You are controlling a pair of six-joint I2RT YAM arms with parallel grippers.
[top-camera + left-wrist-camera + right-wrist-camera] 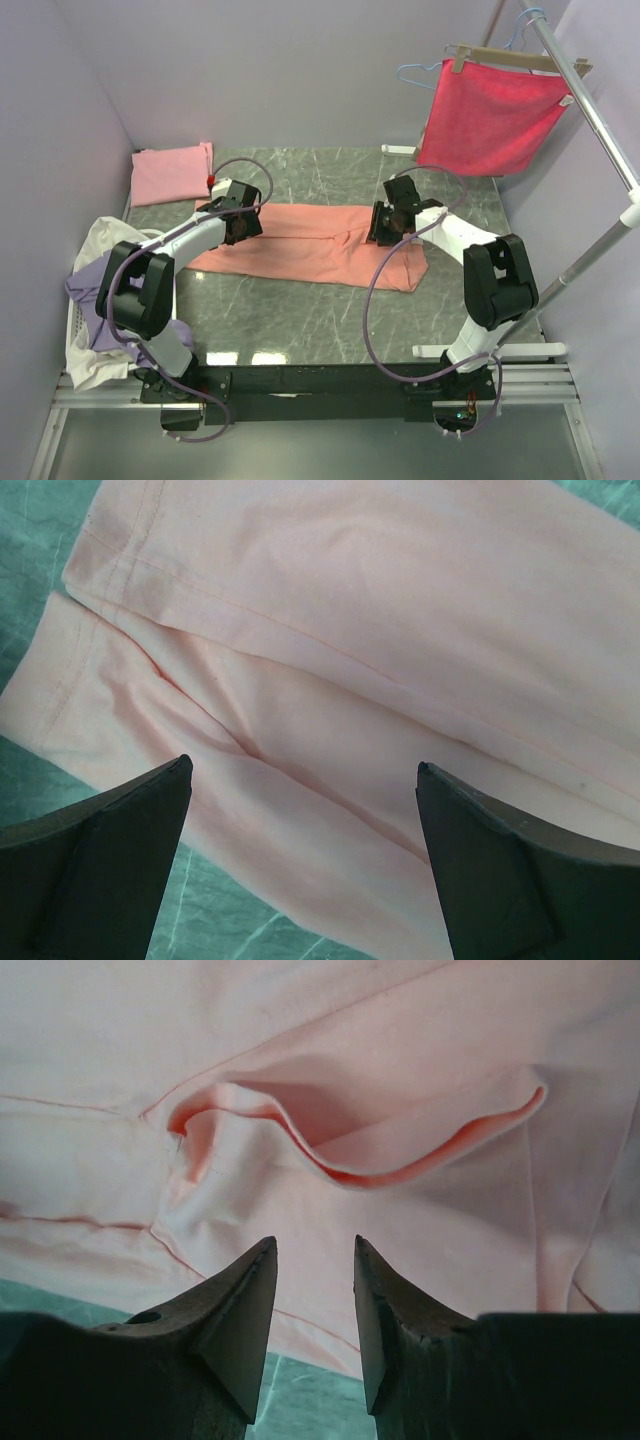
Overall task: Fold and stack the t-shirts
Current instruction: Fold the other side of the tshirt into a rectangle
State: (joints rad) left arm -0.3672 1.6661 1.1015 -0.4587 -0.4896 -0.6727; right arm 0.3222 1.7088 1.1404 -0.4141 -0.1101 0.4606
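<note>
There are four t-shirts [310,245] [170,172] [88,285] [105,235], one crimson cloth [490,115] and one basket [72,325].

I work in a robotics lab booth rather than a home: plain pale walls [280,60] box in three sides of a green marble-patterned surface [300,320], and bare aluminium rails [545,385] run along its near edge. The laundry props look staged: a metal clothes rail [590,110] with hangers [415,72] and a crimson cloth [490,115], and a white basket [72,335] heaped with t-shirts [100,245]
</note>
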